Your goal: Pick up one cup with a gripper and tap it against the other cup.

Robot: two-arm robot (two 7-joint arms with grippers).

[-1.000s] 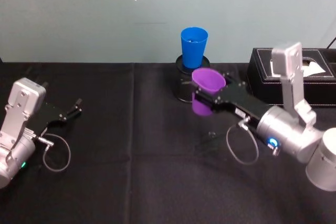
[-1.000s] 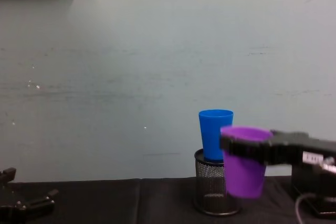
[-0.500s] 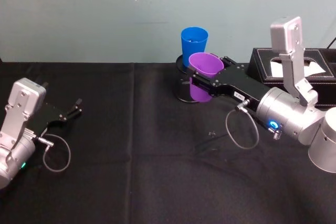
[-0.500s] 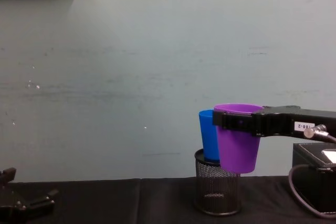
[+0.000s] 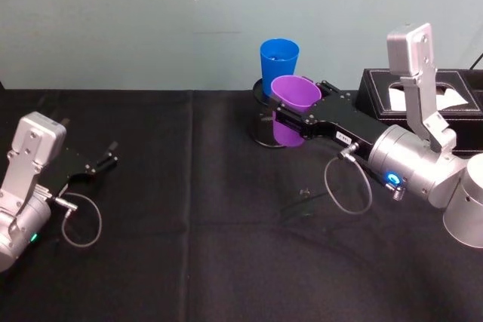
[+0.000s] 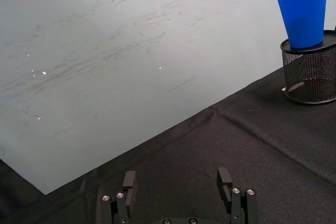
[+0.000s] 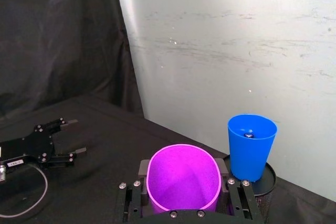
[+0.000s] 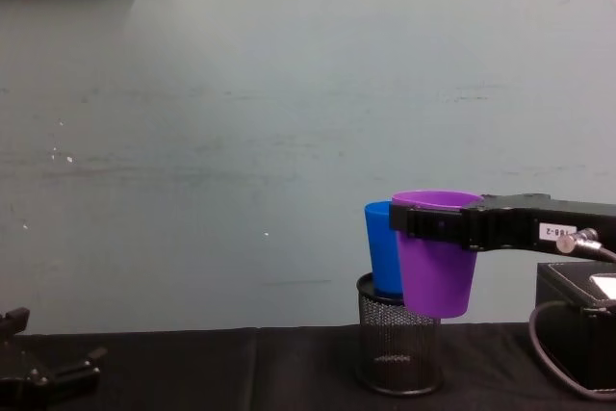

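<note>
- Head view: the right gripper [image 5: 300,100] has its fingers clamped on the purple cup [image 5: 285,134] just below the rim. It holds the cup upright in the air, right beside the blue cup [image 5: 278,61].
- In the chest view the two cups overlap, so we cannot tell whether they touch or a thin gap remains.
- The blue cup stands on the flat top of an upside-down black mesh pen holder [image 8: 395,358], perched high with only its narrow base seated. We judge that to be the main risk: a push that is too firm, or that lands near its rim, could tip it off or rock the holder over.
- A low approach could strike the holder's rim instead of the blue cup.
- The purple cup's wall is smooth and tapered, so we think a jolt at contact could let it slip or twist in the grip.
- The left gripper [image 5: 108,154] rests on the black tablecloth [image 5: 189,262] far to the left, fingers apart, well clear of both cups.
</note>
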